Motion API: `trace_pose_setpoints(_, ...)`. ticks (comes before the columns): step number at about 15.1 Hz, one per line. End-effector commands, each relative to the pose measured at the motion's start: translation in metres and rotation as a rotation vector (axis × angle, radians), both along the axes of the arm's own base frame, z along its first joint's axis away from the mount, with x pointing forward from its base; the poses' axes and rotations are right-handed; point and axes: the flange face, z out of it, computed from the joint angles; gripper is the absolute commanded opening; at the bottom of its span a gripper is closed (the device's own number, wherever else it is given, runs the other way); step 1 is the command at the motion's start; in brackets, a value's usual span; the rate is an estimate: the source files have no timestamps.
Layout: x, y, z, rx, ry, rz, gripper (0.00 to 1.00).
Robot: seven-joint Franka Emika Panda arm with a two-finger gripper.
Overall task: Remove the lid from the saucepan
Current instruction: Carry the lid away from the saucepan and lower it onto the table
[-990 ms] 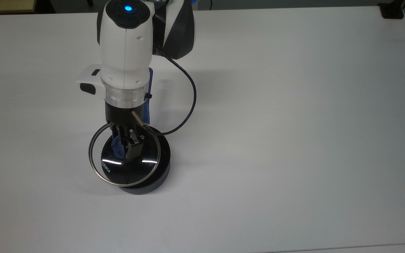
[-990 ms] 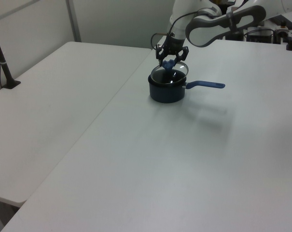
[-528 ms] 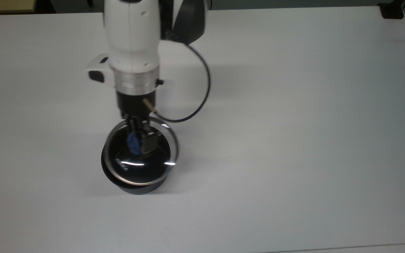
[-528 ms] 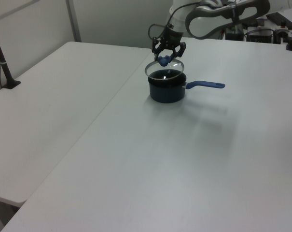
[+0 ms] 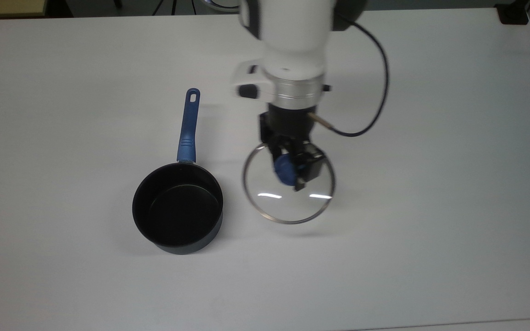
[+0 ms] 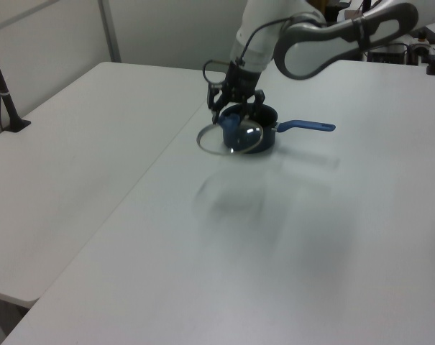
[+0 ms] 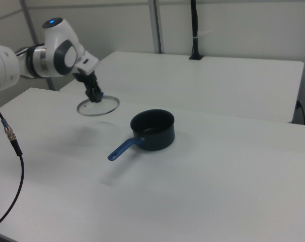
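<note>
In the top view, the saucepan [image 5: 177, 209] sits uncovered nearest the lower edge on the white table [image 5: 430, 184], its black inside open to view. Its long blue handle [image 5: 187, 126] runs straight away from the bowl toward the top view's upper edge, the hole at its tip farthest from the pan; the long axis is almost vertical in the top view. In the right view the saucepan [image 7: 153, 129] has its handle [image 7: 123, 148] pointing down toward the right view's lower left, and in the left view the handle [image 6: 307, 126] points to the left view's right.

Just beside the pan, on the top view's right and apart from it, the lid [image 5: 288, 202] is held roughly level above the table, casting a shadow below. The gripper [image 5: 292, 172] comes down from above, its fingers clamped on the lid's blue knob [image 5: 283, 169]. In the left view the lid [image 6: 224, 142] hangs in front of the pan [image 6: 267, 118]; in the right view the lid [image 7: 98, 106] sits to the right view's left of the pan, beneath the gripper [image 7: 95, 95].

Farther back rises the white arm [image 5: 292, 41], with a black cable [image 5: 377, 105] looping off on the top view's right.
</note>
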Motion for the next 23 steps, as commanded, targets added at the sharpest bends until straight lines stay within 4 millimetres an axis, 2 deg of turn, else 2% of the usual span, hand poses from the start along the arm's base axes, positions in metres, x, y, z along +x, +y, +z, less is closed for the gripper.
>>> trace_pose_setpoints(1,-0.031,0.049,-0.024,0.008,0.037,0.039,0.62)
trace_pose_setpoints(2,-0.042,0.063,-0.042,0.017,0.033,0.051,0.62)
trace_pose_setpoints(3,-0.053,0.077,-0.053,0.022,0.027,0.074,0.62)
trace_pose_setpoints(6,-0.073,0.093,-0.082,0.027,0.035,0.100,0.62)
trace_pose_setpoints(9,-0.102,0.089,-0.078,0.050,0.008,0.098,0.62)
trace_pose_setpoints(12,-0.128,0.104,-0.086,0.057,0.000,0.137,0.63)
trace_pose_setpoints(17,-0.151,0.110,-0.117,0.045,0.030,0.165,0.63)
trace_pose_setpoints(23,-0.148,0.108,-0.114,0.043,0.022,0.167,0.65)
